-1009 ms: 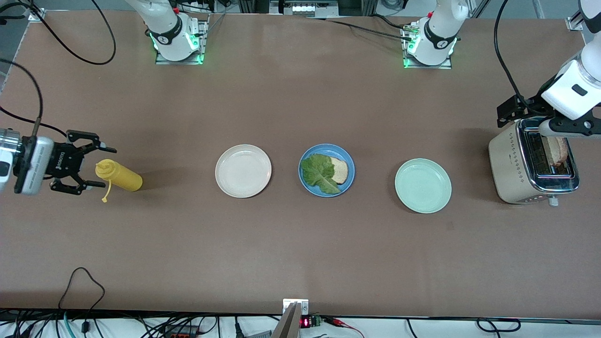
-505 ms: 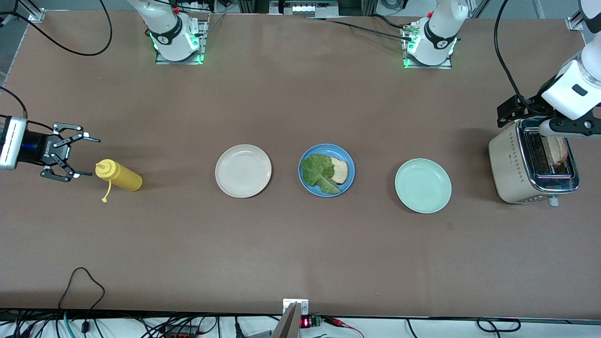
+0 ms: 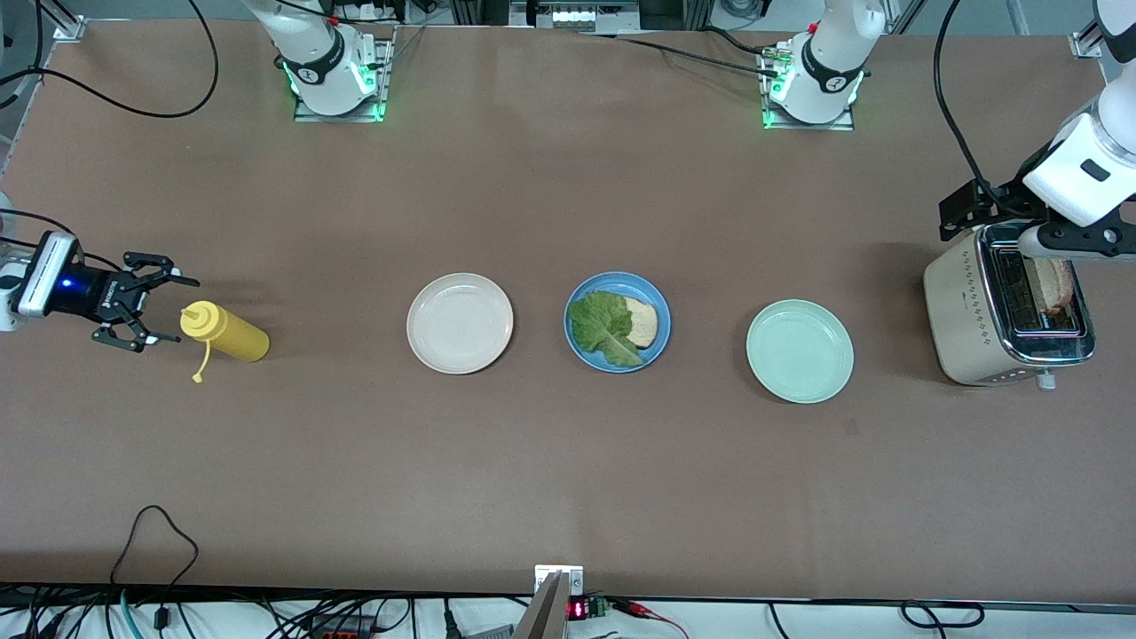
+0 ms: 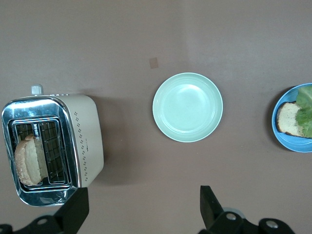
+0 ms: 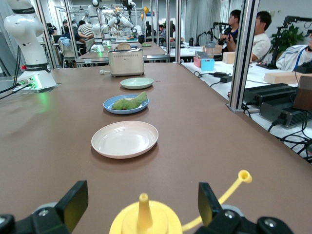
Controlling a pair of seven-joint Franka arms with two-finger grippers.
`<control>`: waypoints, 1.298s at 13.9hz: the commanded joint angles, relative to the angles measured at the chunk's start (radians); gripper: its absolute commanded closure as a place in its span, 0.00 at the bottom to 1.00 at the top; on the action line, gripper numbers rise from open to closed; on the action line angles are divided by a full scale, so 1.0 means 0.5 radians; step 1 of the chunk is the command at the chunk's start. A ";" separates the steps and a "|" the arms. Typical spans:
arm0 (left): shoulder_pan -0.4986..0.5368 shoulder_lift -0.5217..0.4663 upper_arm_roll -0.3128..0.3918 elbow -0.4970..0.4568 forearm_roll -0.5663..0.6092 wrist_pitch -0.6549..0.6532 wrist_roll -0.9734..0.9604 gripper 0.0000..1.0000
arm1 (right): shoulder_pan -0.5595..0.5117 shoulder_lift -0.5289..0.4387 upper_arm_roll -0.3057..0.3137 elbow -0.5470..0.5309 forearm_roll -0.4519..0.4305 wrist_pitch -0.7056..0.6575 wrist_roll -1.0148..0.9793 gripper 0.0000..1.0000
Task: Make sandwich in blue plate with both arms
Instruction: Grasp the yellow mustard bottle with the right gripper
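Your blue plate (image 3: 618, 321) sits mid-table, between the cream plate (image 3: 460, 322) and the mint-green plate (image 3: 800, 351), holding one bread slice (image 3: 642, 323) with a lettuce leaf (image 3: 603, 328) lying partly over it. Both grippers are well apart from it, one at each end of the table.

Your right gripper (image 3: 149, 301) is at the right arm's end, level with the nozzle tip of a yellow squeeze bottle (image 3: 224, 331) that stands upright. Its fingers (image 5: 73, 201) are spread wide with nothing between them; in the right wrist view the bottle's nozzle (image 5: 143, 212) points up into the gap, with its tethered cap (image 5: 243, 176) swung out to one side.

Your left gripper (image 4: 144, 207) hangs over the table just beside the toaster (image 3: 1006, 304) at the left arm's end, fingers (image 4: 209, 204) wide apart and holding nothing. The second bread slice (image 4: 28, 160) stands in one toaster slot.

The three plates lie in a row, each apart from the next, with bare brown tabletop (image 3: 568, 479) between them and the edge nearest the front camera.
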 commanded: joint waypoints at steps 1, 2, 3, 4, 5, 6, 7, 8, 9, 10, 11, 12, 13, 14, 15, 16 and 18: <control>-0.004 -0.030 -0.005 -0.020 0.014 -0.015 -0.020 0.00 | -0.091 0.182 0.035 0.139 0.080 -0.142 -0.090 0.00; -0.004 -0.030 -0.005 -0.020 0.014 -0.015 -0.020 0.00 | -0.100 0.222 0.035 0.145 0.089 -0.151 -0.127 0.00; -0.004 -0.030 -0.005 -0.023 0.014 -0.015 -0.020 0.00 | -0.104 0.256 0.035 0.148 0.092 -0.157 -0.155 0.00; -0.004 -0.030 -0.005 -0.020 0.014 -0.015 -0.020 0.00 | -0.107 0.290 0.035 0.148 0.099 -0.167 -0.185 0.00; -0.004 -0.030 -0.005 -0.020 0.014 -0.015 -0.020 0.00 | -0.107 0.327 0.035 0.157 0.126 -0.167 -0.216 0.00; -0.004 -0.030 -0.002 -0.023 0.014 -0.015 -0.020 0.00 | -0.107 0.354 0.035 0.166 0.135 -0.167 -0.232 0.00; -0.004 -0.030 -0.005 -0.023 0.014 -0.015 -0.020 0.00 | -0.107 0.388 0.035 0.188 0.135 -0.167 -0.250 0.00; -0.004 -0.030 -0.005 -0.020 0.014 -0.015 -0.020 0.00 | -0.107 0.431 0.035 0.212 0.139 -0.170 -0.274 0.00; -0.004 -0.030 -0.002 -0.023 0.014 -0.015 -0.020 0.00 | -0.107 0.474 0.041 0.243 0.139 -0.173 -0.284 0.00; -0.004 -0.030 -0.002 -0.020 0.014 -0.018 -0.020 0.00 | -0.107 0.505 0.041 0.261 0.139 -0.182 -0.299 0.00; -0.004 -0.030 -0.005 -0.023 0.014 -0.015 -0.020 0.00 | -0.107 0.535 0.047 0.267 0.163 -0.185 -0.320 0.00; -0.004 -0.030 -0.005 -0.020 0.014 -0.015 -0.020 0.00 | -0.104 0.557 0.047 0.268 0.218 -0.185 -0.345 0.00; -0.004 -0.030 -0.005 -0.023 0.014 -0.018 -0.020 0.00 | -0.098 0.582 0.050 0.268 0.240 -0.185 -0.357 0.00; -0.004 -0.030 -0.005 -0.020 0.014 -0.018 -0.020 0.00 | -0.088 0.591 0.053 0.277 0.246 -0.182 -0.364 0.00; -0.004 -0.030 -0.005 -0.020 0.014 -0.015 -0.020 0.00 | -0.079 0.594 0.053 0.292 0.246 -0.182 -0.364 0.00; -0.004 -0.030 -0.005 -0.020 0.014 -0.018 -0.020 0.00 | -0.070 0.594 0.056 0.310 0.246 -0.182 -0.361 0.00; -0.004 -0.030 -0.005 -0.023 0.014 -0.018 -0.020 0.00 | -0.055 0.594 0.053 0.329 0.246 -0.182 -0.345 0.14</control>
